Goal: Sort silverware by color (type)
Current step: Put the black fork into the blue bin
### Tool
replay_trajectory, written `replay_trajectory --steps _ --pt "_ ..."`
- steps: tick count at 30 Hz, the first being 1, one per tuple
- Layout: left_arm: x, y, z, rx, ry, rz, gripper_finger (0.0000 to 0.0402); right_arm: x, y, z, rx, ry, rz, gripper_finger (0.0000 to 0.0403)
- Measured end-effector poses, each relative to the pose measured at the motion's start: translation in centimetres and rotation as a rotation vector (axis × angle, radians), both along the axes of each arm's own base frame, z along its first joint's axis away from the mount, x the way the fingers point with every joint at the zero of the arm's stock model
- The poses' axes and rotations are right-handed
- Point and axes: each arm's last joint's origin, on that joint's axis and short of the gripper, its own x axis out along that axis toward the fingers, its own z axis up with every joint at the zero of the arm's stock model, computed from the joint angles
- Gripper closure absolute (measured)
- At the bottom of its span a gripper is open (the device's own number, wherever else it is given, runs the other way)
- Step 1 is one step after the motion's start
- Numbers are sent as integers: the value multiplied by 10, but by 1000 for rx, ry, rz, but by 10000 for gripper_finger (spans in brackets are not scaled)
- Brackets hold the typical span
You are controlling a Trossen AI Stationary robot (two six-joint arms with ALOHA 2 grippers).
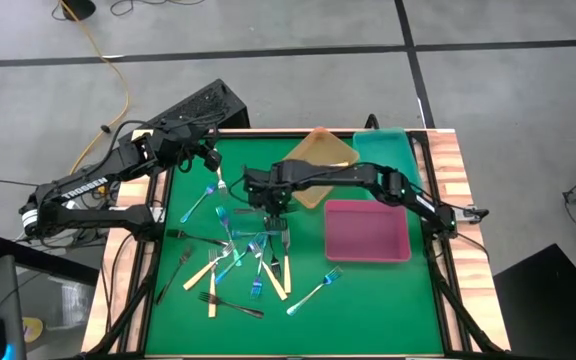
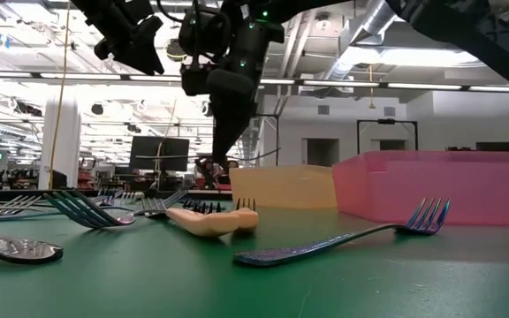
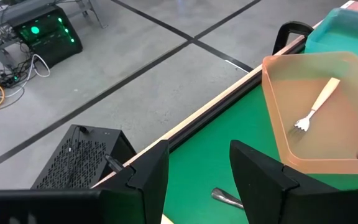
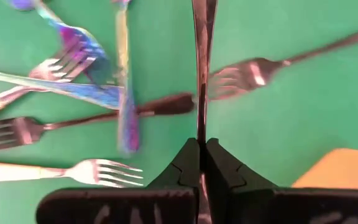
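Observation:
Several forks (image 1: 236, 255), cream-handled, iridescent blue and black, lie scattered and crossed on the green table's middle and near left. My right gripper (image 1: 271, 203) hangs over the far edge of this pile, shut on a dark fork (image 4: 202, 62) that shows edge-on. One cream-handled fork (image 3: 316, 106) lies flat in the orange tray (image 1: 320, 160). A blue fork (image 2: 343, 243) lies alone nearer the front. My left gripper (image 3: 197, 180) stands open and holds nothing, above the table's far left part (image 1: 211, 160). My right gripper pinches the dark fork near its middle between its two fingers. The fingers point steeply down from above. The fork lies between them (image 2: 219, 132), roughly level, lifted clear of the forks on the table.
The pink tray (image 1: 368, 232) sits at the right, the teal tray (image 1: 383, 148) at the far right beside the orange one. A black box (image 1: 198, 105) stands just beyond the table's far left corner. Bare green cloth lies along the near edge.

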Motion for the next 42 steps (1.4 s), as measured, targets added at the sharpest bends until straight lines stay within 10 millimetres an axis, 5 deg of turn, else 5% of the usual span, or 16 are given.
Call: replay_trajectory --steps 12,22,34,42 --pt "-1 0 -1 5 24 2 246 -16 -43 6 -33 70 -112 375" --pt "-1 0 -2 2 37 5 246 -45 -91 50 -58 -11 -209 375" --pt "-2 0 -2 -8 30 14 246 -128 -181 116 -86 -111 -492 375" --pt "-2 -1 -3 -15 37 14 246 -189 -217 133 -51 -33 -674 375"
